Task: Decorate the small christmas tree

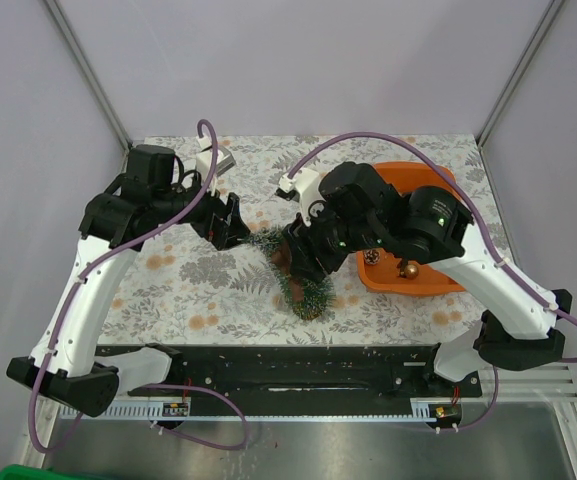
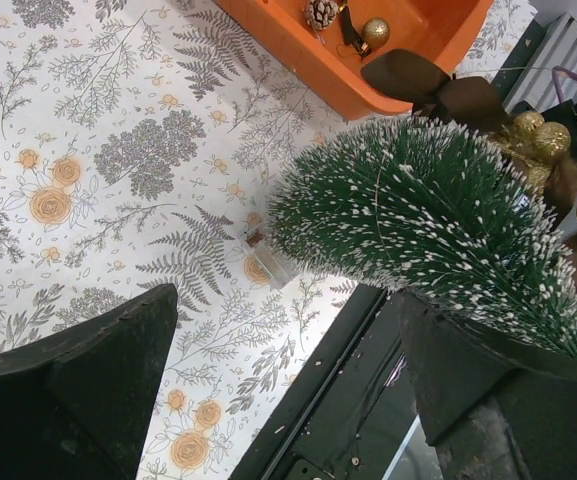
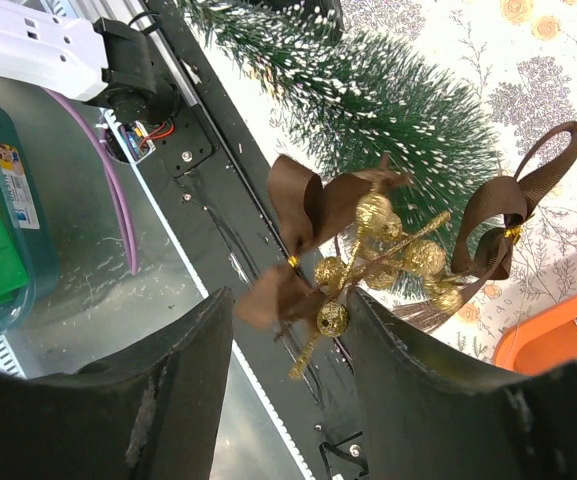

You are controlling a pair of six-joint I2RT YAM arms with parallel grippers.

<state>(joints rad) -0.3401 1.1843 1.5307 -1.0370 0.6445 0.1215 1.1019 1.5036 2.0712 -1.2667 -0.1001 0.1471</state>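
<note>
The small christmas tree (image 1: pixel 303 285) stands on the floral table, round base toward the front edge, tip by my left gripper (image 1: pixel 230 228). In the left wrist view the frosted tree (image 2: pixel 418 215) runs past the right finger (image 2: pixel 488 400); the jaws stand wide apart and grip nothing. My right gripper (image 1: pixel 303 255) hangs over the tree's middle. In the right wrist view a brown ribbon bow with gold glitter balls (image 3: pixel 368 250) rests against the tree (image 3: pixel 388 95), its lower end between my parted fingertips (image 3: pixel 288 305). The bow also shows in the left wrist view (image 2: pixel 528 130).
An orange tray (image 1: pixel 438 285) sits at the right with a pine cone (image 1: pixel 372 257) and a gold bauble (image 1: pixel 406 270); it also shows in the left wrist view (image 2: pixel 308 60). A small clear piece (image 2: pixel 268 262) lies on the cloth. The black front rail (image 1: pixel 298 360) borders the table.
</note>
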